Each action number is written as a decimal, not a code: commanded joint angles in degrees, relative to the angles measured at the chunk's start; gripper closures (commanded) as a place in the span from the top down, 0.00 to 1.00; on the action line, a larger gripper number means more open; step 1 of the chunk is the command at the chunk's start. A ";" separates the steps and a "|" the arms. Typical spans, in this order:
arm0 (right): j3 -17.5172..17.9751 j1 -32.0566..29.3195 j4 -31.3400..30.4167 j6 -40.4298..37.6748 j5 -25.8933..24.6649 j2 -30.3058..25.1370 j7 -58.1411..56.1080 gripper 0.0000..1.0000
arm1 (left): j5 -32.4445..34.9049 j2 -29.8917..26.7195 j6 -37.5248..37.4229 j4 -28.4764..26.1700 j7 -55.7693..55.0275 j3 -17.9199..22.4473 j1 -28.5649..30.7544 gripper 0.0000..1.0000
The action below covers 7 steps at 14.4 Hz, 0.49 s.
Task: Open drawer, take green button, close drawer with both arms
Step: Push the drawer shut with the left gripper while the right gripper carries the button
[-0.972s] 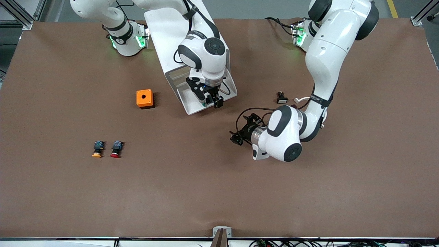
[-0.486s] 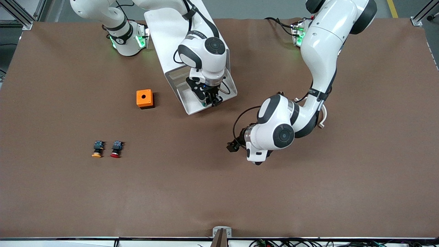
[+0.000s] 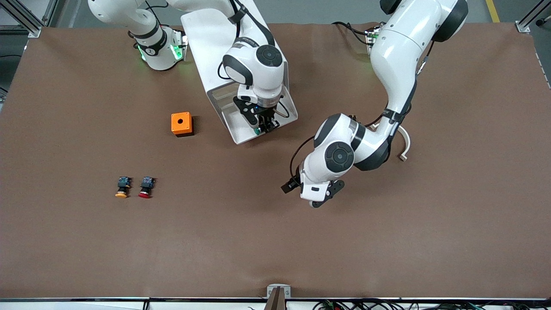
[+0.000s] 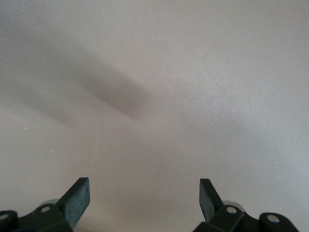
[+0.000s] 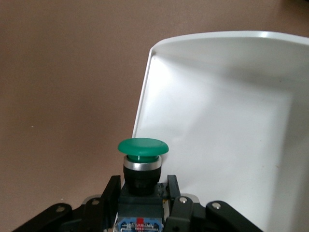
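Observation:
The white drawer (image 3: 234, 129) stands pulled out of the cabinet (image 3: 206, 38); its floor (image 5: 231, 121) fills much of the right wrist view. My right gripper (image 3: 263, 126) hangs over the drawer's open end and is shut on the button (image 5: 143, 147), pinching its black body with the green cap sticking out past the fingertips. A sliver of green shows at the button (image 3: 257, 130) in the front view. My left gripper (image 4: 144, 193) is open and faces bare brown table. The left arm's hand (image 3: 316, 189) hovers over the table beside the drawer, toward the left arm's end.
An orange box (image 3: 181, 124) with a round hole sits beside the cabinet toward the right arm's end. A yellow-capped button (image 3: 122, 187) and a red-capped button (image 3: 146, 187) lie side by side, nearer the front camera than the box.
My right gripper has shut on the green button in the drawer. The left arm has swung over the table and turned its hand down; it now hides a small black object.

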 commanded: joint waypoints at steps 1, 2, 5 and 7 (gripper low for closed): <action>-0.31 -0.27 0.06 -1.17 -1.50 -2.19 -0.29 0.00 | 2.89 -1.53 1.47 -1.49 0.71 0.21 -0.60 1.00; -0.39 -0.53 0.15 -1.43 -1.50 -2.36 -0.46 0.00 | 3.69 -1.44 1.56 -1.49 0.36 0.21 -0.60 1.00; -0.39 -0.97 0.67 -2.84 -1.50 -3.15 -1.78 0.00 | 3.96 -1.44 1.56 -1.58 0.09 0.21 -0.69 1.00; -0.39 -2.37 0.94 -3.10 -1.50 -4.20 -4.66 0.00 | 4.13 -1.44 1.65 -1.58 0.09 0.29 -1.04 1.00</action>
